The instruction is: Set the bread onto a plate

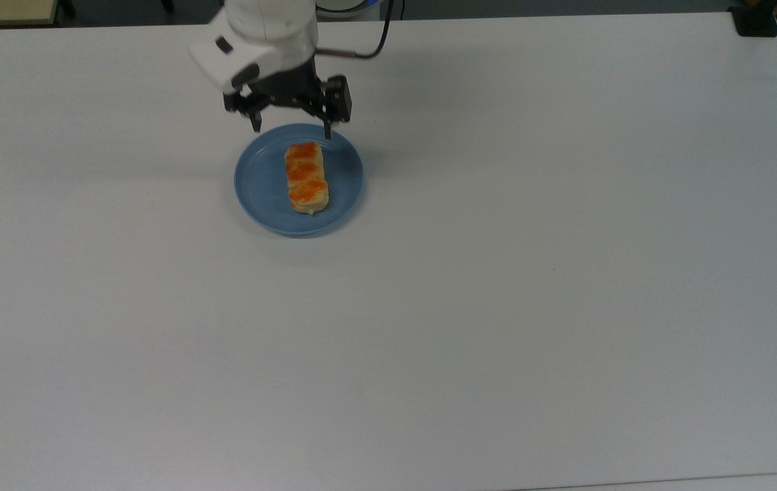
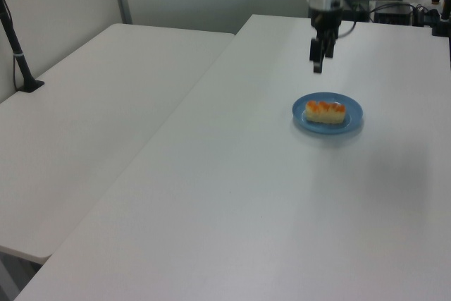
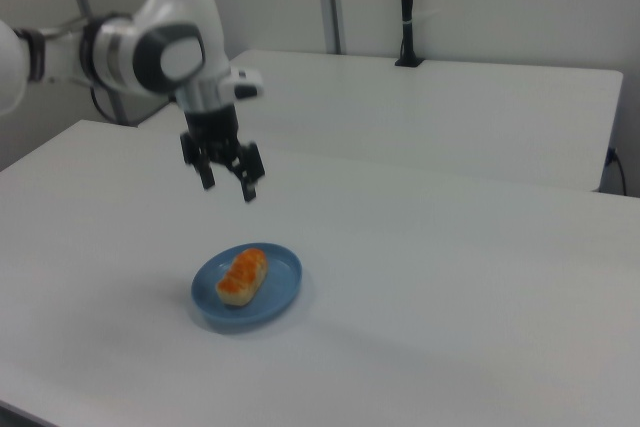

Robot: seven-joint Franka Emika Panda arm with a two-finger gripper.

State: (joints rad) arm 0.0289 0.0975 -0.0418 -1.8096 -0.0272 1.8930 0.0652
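Observation:
The bread [image 1: 306, 178], a small braided roll with an orange-brown glazed top, lies flat across the middle of the light-blue plate [image 1: 262, 184] on the white table. The same bread [image 2: 325, 111] and plate [image 2: 354, 108] appear in the left view, and the bread [image 3: 243, 275] rests on the plate [image 3: 283, 285] in the right view. My gripper [image 1: 290, 128] hangs open in the air above the plate's far rim, fingers spread wide and holding nothing. It is well clear of the bread [image 3: 228, 187].
The white table [image 1: 497, 273] stretches wide around the plate. A second white table [image 2: 84, 103] stands alongside at the left view's left, with a black post [image 2: 17, 54] on it. A dark mount [image 1: 755, 20] sits at the top view's far right corner.

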